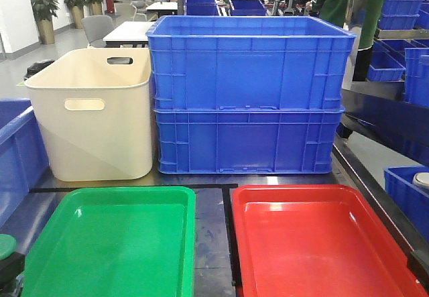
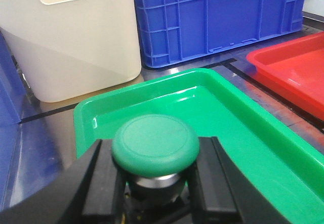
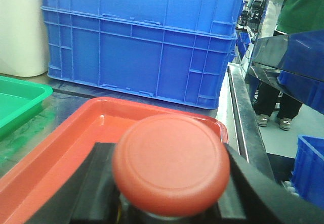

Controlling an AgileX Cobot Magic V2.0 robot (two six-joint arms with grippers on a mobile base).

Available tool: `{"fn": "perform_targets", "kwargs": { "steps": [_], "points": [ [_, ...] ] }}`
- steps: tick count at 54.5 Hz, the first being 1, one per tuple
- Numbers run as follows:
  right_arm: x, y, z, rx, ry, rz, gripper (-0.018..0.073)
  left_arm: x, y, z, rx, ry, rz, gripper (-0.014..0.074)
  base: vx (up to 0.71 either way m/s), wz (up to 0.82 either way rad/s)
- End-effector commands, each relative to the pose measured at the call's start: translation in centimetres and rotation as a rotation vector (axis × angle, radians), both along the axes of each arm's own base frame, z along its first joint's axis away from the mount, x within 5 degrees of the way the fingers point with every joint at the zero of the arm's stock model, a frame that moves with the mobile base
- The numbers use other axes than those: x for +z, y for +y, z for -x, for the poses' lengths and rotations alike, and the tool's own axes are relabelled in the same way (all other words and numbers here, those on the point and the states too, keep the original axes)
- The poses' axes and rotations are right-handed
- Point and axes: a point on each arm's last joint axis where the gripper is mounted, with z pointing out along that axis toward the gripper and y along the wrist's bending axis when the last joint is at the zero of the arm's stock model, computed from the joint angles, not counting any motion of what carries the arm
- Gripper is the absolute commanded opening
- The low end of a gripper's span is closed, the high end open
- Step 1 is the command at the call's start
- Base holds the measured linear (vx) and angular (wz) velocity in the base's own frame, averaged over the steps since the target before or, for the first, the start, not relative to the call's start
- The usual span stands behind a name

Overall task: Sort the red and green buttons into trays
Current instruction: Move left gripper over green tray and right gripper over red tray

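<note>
1. Bench (image 1: 212, 243): dark, glossy, taped lines.
2. Green tray (image 1: 120, 243) near left, red tray (image 1: 322, 243) near right.
3. Far: stacked blue crates (image 1: 248, 89); cream tub (image 1: 94, 129) to their left.
4. Left gripper (image 2: 156, 186) clamped on green button (image 2: 155, 145), by green tray.
5. Right gripper (image 3: 169, 204) clamped on red button (image 3: 171, 163), by red tray.
6. Room: potted plants (image 1: 44, 5) far left.

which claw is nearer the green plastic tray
Left. The left claw, holding the green push button, is at the edge of the green tray; the right claw is beside the red plastic tray.
</note>
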Motion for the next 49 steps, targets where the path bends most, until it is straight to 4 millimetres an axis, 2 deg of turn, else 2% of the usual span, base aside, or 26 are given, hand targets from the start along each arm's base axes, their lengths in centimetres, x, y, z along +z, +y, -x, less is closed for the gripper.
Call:
{"fn": "perform_targets", "kwargs": {
  "steps": [1,10,18,25,34,40,49],
  "points": [
    [1.4,0.3,0.0,0.038,-0.061,-0.018,-0.0008,1.9,-0.3,0.0,-0.028,-0.108,0.059,-0.0006,0.00,0.00],
    [1.0,0.9,-0.7,0.089,-0.048,-0.040,-0.0008,2.6,-0.5,0.1,-0.054,-0.176,0.089,-0.0006,0.00,0.00],
    [0.1,1.7,-2.8,0.165,0.000,-0.040,-0.0008,3.2,-1.0,-0.3,-0.094,-0.255,0.122,-0.0006,0.00,0.00],
    [-0.9,2.6,-6.8,0.234,0.061,-0.031,-0.0008,2.1,-1.8,-2.2,-0.106,-0.217,0.146,-0.0006,0.00,0.00],
    [-1.9,3.8,-12.1,0.323,0.049,-0.033,-0.0008,0.4,-2.9,-4.7,-0.127,-0.184,0.178,-0.0006,0.00,0.00],
    [-3.4,4.3,-15.3,0.353,0.059,-0.036,-0.0008,-0.6,-3.4,-5.9,-0.139,-0.163,0.181,-0.0006,0.00,0.00],
    [-5.7,4.5,-18.2,0.359,0.093,-0.007,-0.0003,-1.6,-3.7,-6.7,-0.143,-0.134,0.177,-0.0003,0.00,0.00]
  ]
}}
